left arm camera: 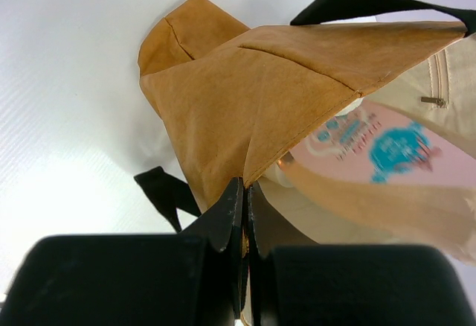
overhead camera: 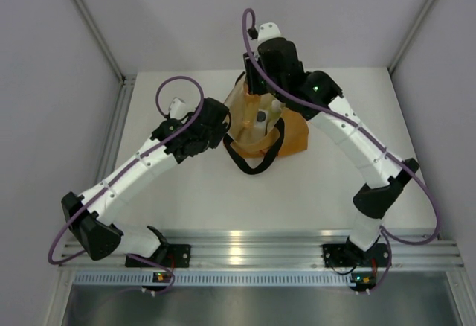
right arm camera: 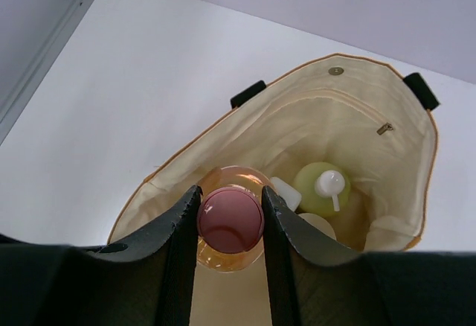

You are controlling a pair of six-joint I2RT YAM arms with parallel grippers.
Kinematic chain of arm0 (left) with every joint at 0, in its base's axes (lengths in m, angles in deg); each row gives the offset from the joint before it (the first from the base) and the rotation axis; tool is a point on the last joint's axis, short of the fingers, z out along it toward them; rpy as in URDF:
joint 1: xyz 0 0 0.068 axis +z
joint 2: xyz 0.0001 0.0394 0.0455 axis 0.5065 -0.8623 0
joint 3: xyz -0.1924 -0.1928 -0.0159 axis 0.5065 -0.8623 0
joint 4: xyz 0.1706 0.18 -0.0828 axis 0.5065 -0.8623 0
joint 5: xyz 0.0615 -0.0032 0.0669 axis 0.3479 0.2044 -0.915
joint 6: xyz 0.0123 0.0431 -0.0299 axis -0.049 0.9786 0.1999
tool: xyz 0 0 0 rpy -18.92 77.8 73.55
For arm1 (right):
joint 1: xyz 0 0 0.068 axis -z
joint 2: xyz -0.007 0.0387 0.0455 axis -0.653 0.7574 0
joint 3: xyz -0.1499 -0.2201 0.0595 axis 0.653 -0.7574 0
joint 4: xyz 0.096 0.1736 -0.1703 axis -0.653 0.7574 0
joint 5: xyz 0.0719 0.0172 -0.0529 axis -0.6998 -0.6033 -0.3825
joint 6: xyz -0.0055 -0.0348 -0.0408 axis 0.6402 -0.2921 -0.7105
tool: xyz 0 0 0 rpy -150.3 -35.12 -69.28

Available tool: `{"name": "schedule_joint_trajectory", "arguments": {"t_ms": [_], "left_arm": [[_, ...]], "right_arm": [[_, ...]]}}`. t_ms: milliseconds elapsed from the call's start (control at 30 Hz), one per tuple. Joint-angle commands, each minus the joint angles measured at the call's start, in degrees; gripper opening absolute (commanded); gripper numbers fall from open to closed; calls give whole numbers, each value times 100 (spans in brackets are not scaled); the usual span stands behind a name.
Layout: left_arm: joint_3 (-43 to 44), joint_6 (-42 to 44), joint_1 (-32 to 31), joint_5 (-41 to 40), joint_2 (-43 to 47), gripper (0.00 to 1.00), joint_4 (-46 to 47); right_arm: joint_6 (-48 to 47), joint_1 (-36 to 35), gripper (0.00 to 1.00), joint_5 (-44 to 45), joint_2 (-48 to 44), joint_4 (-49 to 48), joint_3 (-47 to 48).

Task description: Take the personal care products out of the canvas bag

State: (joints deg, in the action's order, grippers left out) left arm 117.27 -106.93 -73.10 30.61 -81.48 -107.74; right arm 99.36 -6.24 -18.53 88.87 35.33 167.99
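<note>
Top view: canvas bag [overhead camera: 290,138] sits mid-rear on the tabletop [overhead camera: 186,199], mouth up. One black handle [overhead camera: 249,165] loops toward the arm bases. Left tool [overhead camera: 225,131] is at the bag's left rim. Right tool [overhead camera: 259,91] is directly over the mouth. Can't tell either tool's opening from here.

Left wrist: left tool is pinched narrow on the bag's orange rim fabric, fingers almost touching. A pink label [left arm camera: 372,144] with teal print shows inside, against the cream lining [left arm camera: 454,80].

Right wrist: right tool is clamped on the pink cap [right arm camera: 230,219] of the orange bottle [right arm camera: 223,255], one finger touching each side. Bottle is upright, body inside the bag mouth. Deeper in: pale-green pump bottle [right arm camera: 321,192], with the cream jar [right arm camera: 318,226] just beside it. A small white item [right arm camera: 287,193] between the two bottles can't be identified.
</note>
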Motion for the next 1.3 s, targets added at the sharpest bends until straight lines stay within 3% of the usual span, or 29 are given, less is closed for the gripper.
{"name": "schedule_joint_trajectory", "arguments": {"t_ms": [0,267,633,767,933,1267], "left_arm": [[-55,-38,22,-195,50,0,-164],[-108,33,22,-186,76,0,-164],[-213,24,22,-151,155,0,-164],[-222,50,22,-116,182,0,-164],[-222,94,22,-28,173,0,-156],[-196,243,22,86,120,0,-155]], "right_arm": [[-201,-125,0,58,-830,-533,815],[-333,-99,0,506,-1427,-251,975],[-878,165,0,1754,-2166,-207,650],[-791,690,0,1781,-2552,-216,-25],[-351,1553,0,1176,-3018,-321,-1053],[-527,2212,0,736,-4143,-1919,-3847]]}}
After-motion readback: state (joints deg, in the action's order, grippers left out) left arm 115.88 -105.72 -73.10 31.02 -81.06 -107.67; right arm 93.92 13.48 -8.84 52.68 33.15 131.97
